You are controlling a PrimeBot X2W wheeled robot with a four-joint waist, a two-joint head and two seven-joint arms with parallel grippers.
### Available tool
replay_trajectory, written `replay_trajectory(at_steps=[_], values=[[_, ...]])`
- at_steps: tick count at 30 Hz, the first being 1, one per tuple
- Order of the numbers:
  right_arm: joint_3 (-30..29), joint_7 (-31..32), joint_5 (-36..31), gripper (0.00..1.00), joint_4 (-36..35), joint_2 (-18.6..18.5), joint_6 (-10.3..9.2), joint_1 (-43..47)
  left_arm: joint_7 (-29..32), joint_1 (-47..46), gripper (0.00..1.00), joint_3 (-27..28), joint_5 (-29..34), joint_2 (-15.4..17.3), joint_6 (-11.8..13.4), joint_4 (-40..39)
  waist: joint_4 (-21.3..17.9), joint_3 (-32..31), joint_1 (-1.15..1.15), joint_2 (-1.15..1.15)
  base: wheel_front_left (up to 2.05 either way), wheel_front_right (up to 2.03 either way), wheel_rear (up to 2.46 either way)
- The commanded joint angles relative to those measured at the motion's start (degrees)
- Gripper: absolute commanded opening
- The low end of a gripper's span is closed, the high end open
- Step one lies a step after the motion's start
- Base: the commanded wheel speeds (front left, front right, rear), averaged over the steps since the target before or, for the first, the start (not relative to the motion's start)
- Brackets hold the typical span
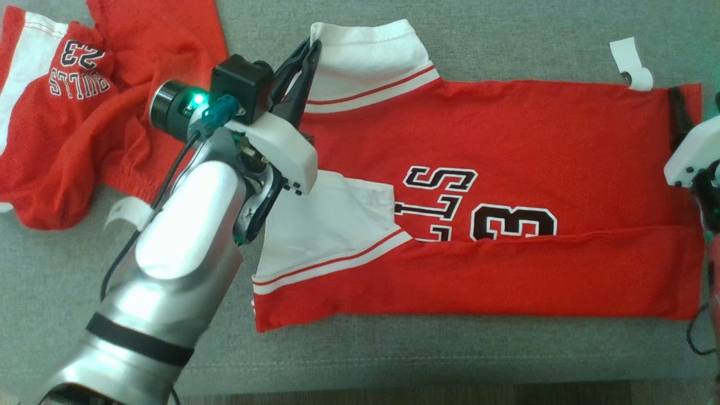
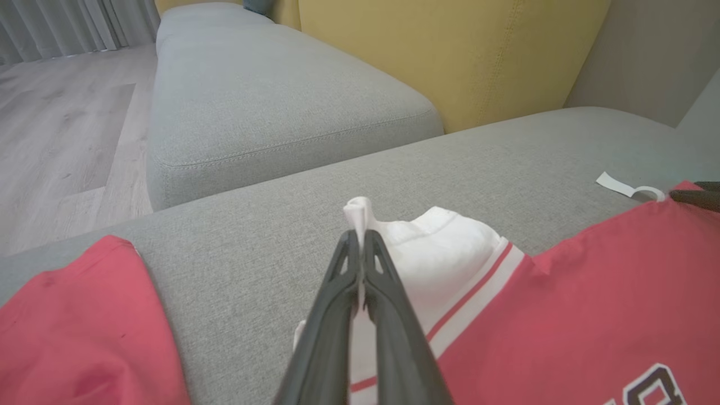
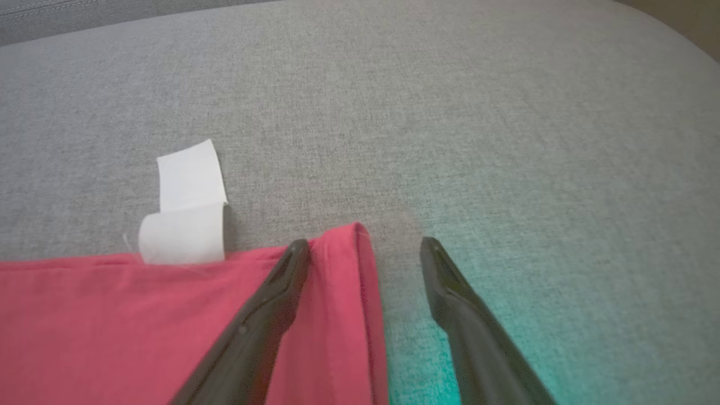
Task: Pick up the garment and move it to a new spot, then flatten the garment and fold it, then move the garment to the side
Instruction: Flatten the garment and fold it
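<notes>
**jay:** While it's laid out flat on the sofa (image 1: 394, 360) in the head view, the red jersey (image 1: 534, 157) has just its bottom edge folded up. More folding and the move aside look left to do.

**mo:** Left wrist view: left tool (image 2: 357, 239) is pinched shut on the white sleeve (image 2: 444, 247).

**jay:** Right wrist view: right tool (image 3: 364, 243) is wide open, straddling the hem corner and gripping nothing.

Grey sofa (image 1: 450, 360), yellow backrest (image 2: 450, 56)
</notes>
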Motion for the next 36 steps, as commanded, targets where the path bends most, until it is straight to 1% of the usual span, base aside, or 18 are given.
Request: replay_trajectory(at_steps=[1,5,6,7,8,9,12,14,18,24,29,36], values=[[1.75,-0.64,0.67,1.00,-0.36,-0.79,0.22,-1.45,0.61,-0.08,0.00,1.62,-0.27,2.21,0.49,-2.94,-0.05,0.23,0.00,0.00,0.00,0.00,0.00],[3.31,-1.08,1.49,1.00,1.76,-1.20,0.22,-2.44,1.58,0.37,0.00,1.52,-0.41,2.85,0.88,-4.62,-0.02,0.39,0.00,0.00,0.00,0.00,0.00],[3.78,-1.11,1.91,0.87,2.26,-1.24,0.22,-2.63,1.78,0.45,0.00,1.51,-0.45,3.00,0.98,-4.92,-0.03,0.40,0.00,0.00,0.00,0.00,0.00],[3.78,-1.11,1.91,0.87,2.26,-1.24,0.22,-2.63,1.78,0.45,0.00,1.51,-0.45,3.00,0.98,-4.92,-0.03,0.40,0.00,0.00,0.00,0.00,0.00],[4.20,-1.16,2.28,0.33,2.73,-1.33,0.22,-2.81,1.96,0.53,0.00,1.50,-0.48,3.15,1.07,-5.18,-0.07,0.40,0.00,0.00,0.00,0.00,0.00],[4.59,-1.29,2.59,0.00,3.15,-1.46,0.22,-2.96,2.11,0.60,0.00,1.50,-0.51,3.28,1.17,-5.41,-0.12,0.38,0.00,0.00,0.00,0.00,0.00],[5.62,-1.99,3.40,0.00,4.17,-1.78,0.22,-3.33,2.44,0.71,0.00,1.58,-0.67,3.65,1.45,-5.94,-0.31,0.27,0.00,0.00,0.00,0.00,0.00],[6.16,-3.15,3.92,0.00,4.37,-2.10,0.22,-3.79,2.32,0.76,0.00,2.45,-1.83,3.44,1.59,-6.36,-0.53,0.32,0.00,0.00,0.00,0.00,0.00],[7.17,-5.91,4.02,0.00,4.37,-2.84,0.22,-5.13,2.32,-0.52,0.00,3.48,-2.48,4.10,1.68,-6.22,-0.92,0.32,0.00,0.00,0.00,0.00,0.00],[7.99,-8.94,4.38,0.00,4.18,-3.85,0.22,-8.38,2.61,-4.91,0.00,4.28,-2.70,4.93,0.81,-4.52,-1.40,1.09,0.00,0.00,0.00,0.00,0.00],[8.95,-10.96,4.84,0.00,3.98,-4.49,0.22,-11.45,2.91,-10.57,0.00,5.39,-3.07,5.42,-0.18,-1.21,-1.95,2.36,0.00,0.00,0.00,0.00,0.00],[11.28,-13.03,4.82,0.00,4.90,-4.55,0.22,-16.88,1.77,-19.55,0.00,6.11,-2.53,6.10,-1.89,6.19,-3.10,4.90,0.00,0.00,0.00,0.00,0.00]])
